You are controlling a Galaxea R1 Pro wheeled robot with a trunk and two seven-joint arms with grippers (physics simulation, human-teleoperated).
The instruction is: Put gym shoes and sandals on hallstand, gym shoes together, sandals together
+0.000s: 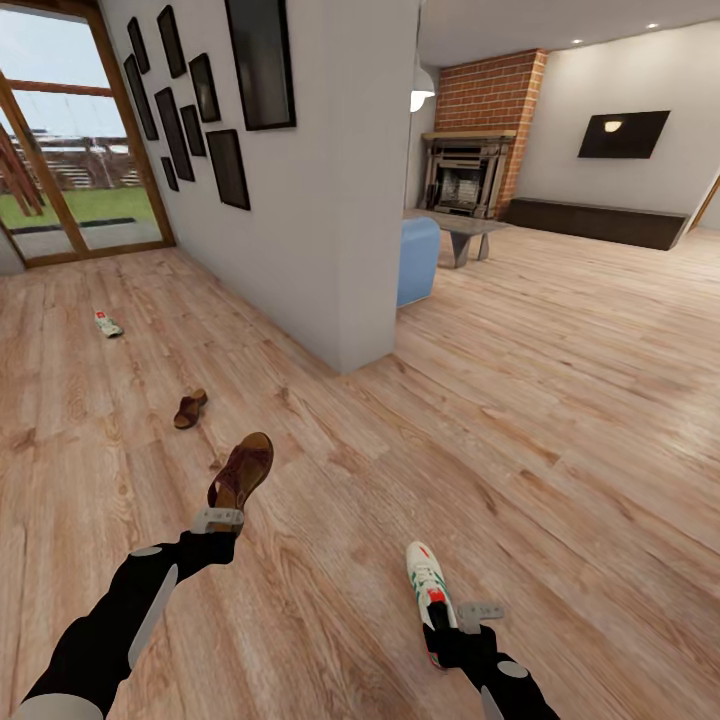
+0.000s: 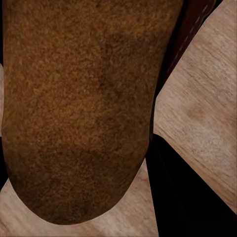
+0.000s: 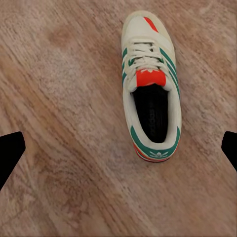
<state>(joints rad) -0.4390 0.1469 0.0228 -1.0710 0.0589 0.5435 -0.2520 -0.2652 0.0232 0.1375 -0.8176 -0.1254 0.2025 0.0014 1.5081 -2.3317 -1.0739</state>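
Note:
My left gripper (image 1: 221, 519) is shut on a brown sandal (image 1: 243, 472), held up off the corridor floor (image 1: 330, 520); its brown leather (image 2: 79, 108) is pressed close to the left wrist camera. The second sandal (image 1: 190, 408) lies on the planks farther ahead. One white gym shoe (image 1: 430, 588) with green stripes lies at the lower right, and my right gripper (image 1: 466, 618) hovers over its heel end, open. From the right wrist that shoe (image 3: 150, 89) lies between the spread fingertips (image 3: 11, 148). The other gym shoe (image 1: 108, 324) lies far off to the left. The hallstand is out of view.
A white partition wall (image 1: 340, 200) with dark picture frames stands ahead. A glass door (image 1: 70, 170) closes the corridor at the far left. Beyond the wall are a blue armchair (image 1: 417, 260), a low table (image 1: 470, 235) and a brick fireplace (image 1: 470, 170).

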